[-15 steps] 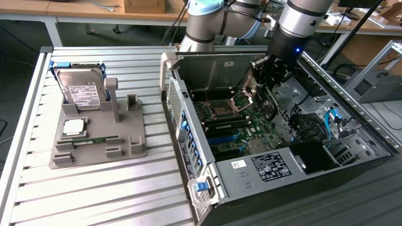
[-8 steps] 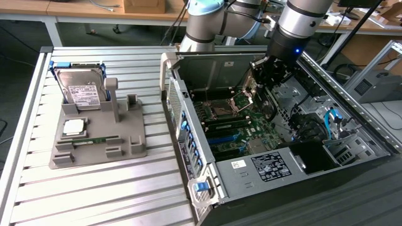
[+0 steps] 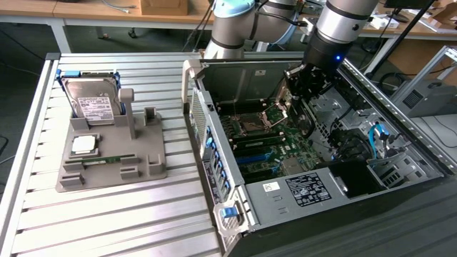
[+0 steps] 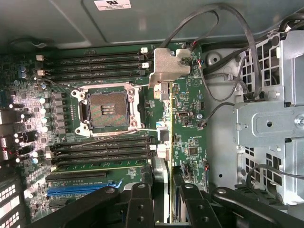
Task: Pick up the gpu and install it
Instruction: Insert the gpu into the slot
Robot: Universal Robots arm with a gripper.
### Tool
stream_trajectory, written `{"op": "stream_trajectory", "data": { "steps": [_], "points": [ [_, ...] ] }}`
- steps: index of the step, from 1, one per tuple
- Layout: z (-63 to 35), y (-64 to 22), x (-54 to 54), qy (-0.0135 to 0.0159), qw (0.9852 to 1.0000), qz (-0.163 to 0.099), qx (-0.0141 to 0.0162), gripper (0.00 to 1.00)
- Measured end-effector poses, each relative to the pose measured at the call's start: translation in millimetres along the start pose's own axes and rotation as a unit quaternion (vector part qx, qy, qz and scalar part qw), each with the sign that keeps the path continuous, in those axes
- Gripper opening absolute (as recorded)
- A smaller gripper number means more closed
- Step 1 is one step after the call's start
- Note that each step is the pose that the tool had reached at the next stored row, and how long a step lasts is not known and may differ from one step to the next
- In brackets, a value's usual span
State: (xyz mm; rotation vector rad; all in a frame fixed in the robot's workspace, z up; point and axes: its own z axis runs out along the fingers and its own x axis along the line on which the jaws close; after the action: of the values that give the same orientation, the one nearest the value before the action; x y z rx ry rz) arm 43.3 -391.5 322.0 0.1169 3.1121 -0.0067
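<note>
Grey steel case [image 3: 400, 160] is lying open at the exterior view's right. The gripper [image 3: 309, 85] is reaching into its far half, over the motherboard.
Risk: the arm is running close to the case wall, so a sideways drift could be striking it.
Writing: the hard drive [image 3: 89, 104], on the fixture tray [image 3: 107, 176] at the exterior view's left, is carrying a white label. The power supply [image 3: 307, 190] is carrying a black one. Neither is legible.

Wrist view: the gripper [image 4: 166, 202] jaws are pinching the gpu [image 4: 169, 142] edge-on. Its silver bracket [image 4: 167, 65] is pointing away from them, and the card is hanging beside the open CPU socket [image 4: 107, 111].
Risks:
- Black cables [image 4: 244, 26] are looping near the bracket and could be snagging it.
- The card is lying crosswise to the blue slot [image 4: 78, 190], so a descent now would likely be missing it.
- A slip could be bending socket pins.

Writing: the print on the white sticker [image 4: 112, 4] is illegible.
</note>
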Motion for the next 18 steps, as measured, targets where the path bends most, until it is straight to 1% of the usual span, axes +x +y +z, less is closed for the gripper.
{"op": "stream_trajectory", "data": {
  "steps": [3, 10, 15, 18],
  "points": [
    [0.0, 0.0, 0.0, 0.0000, 1.0000, -0.003, -0.0001, 0.27],
    [0.0, 0.0, 0.0, -0.0001, 0.9997, -0.026, -0.0007, 0.27],
    [0.0, 0.0, 0.0, -0.0002, 0.9989, -0.048, -0.0013, 0.27],
    [0.0, 0.0, 0.0, -0.0002, 0.9985, -0.055, -0.0015, 0.27]
  ]
}}
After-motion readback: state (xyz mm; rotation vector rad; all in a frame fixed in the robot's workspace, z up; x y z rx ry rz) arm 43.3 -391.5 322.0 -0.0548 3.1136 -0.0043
